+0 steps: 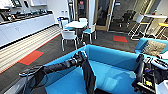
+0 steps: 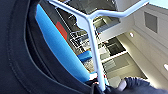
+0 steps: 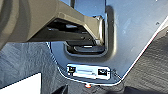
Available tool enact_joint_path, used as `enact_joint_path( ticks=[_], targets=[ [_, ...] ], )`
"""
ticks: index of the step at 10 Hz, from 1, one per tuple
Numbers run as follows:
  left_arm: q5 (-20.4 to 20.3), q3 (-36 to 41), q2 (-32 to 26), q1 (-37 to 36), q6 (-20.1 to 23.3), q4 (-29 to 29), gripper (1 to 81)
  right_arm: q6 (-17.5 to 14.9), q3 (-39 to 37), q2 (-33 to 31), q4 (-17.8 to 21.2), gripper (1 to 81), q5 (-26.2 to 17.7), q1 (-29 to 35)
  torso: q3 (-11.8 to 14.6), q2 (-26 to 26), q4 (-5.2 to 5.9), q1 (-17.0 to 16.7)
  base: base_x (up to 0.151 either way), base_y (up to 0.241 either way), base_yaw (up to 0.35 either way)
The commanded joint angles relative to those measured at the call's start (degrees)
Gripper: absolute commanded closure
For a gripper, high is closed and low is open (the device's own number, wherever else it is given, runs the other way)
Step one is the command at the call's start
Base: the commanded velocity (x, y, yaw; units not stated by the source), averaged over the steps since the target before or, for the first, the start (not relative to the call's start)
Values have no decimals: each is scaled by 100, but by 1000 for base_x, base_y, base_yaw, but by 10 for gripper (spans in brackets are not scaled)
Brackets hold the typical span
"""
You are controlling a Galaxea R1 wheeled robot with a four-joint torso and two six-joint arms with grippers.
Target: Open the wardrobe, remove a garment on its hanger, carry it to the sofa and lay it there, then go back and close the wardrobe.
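Observation:
My left arm reaches in from the left over the blue sofa. Its gripper is shut on the thin white hanger. The black garment hangs straight down from the hanger, above the sofa seat and close to the sofa's left arm. In the left wrist view the garment's dark fabric lies close to the camera, with the sofa's blue edge behind it. My right arm is folded at the right edge, beside the sofa.
A white table with white chairs stands beyond the sofa. A long white counter runs along the left wall. A second blue seat sits at the right, with high tables behind. Red patches mark the dark carpet.

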Motion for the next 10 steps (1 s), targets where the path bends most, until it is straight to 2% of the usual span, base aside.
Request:
enact_joint_path(
  ticks=[1,6,10],
  targets=[
    [-242,42,-143,-1088,78,471,811,10,40,16,-9,10,-319,9,0,0,0,0,0,0,0],
    [-242,103,-1189,-737,60,1182,811,10,40,16,-9,10,-319,0,0,0,0,0,0,0,0],
    [-251,173,-1619,-290,60,1613,811,18,40,16,-9,10,-319,-26,0,0,0,0,0,0,0]
  ],
)
